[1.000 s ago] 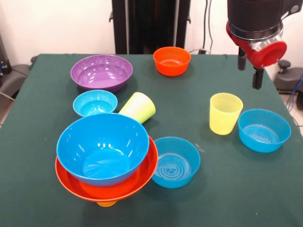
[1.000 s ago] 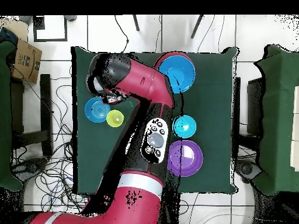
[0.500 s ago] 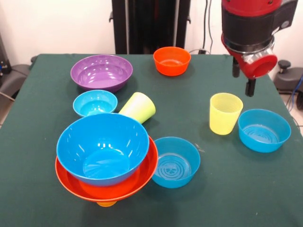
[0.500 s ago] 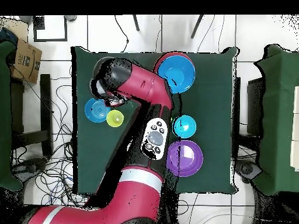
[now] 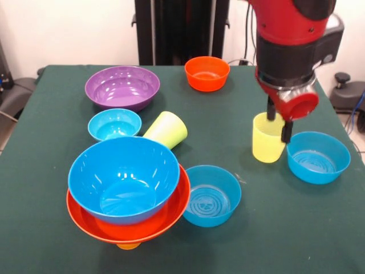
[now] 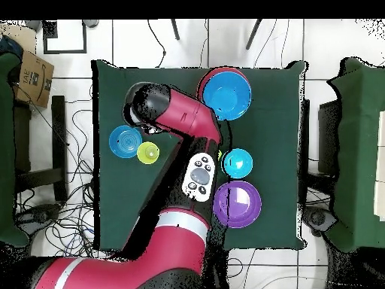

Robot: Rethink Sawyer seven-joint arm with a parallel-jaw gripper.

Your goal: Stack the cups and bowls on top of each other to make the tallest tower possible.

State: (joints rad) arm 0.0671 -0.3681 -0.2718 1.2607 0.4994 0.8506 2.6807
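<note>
The tower stands at the front left: a large blue bowl nested in a wider orange bowl over an orange cup. A pale yellow cup stands upright at the right and also shows in the overhead view. My gripper is open, with its fingers above and in front of that cup. A lime green cup lies on its side behind the tower. A medium blue bowl sits right of the yellow cup, and another sits beside the tower.
A large purple bowl and a small orange bowl sit at the table's far side. A small blue bowl sits in front of the purple one. The arm covers the table's middle in the overhead view.
The gripper has come down and moved left, from above the table's right side to above and in front of the pale yellow cup. The cups and bowls have not moved.
</note>
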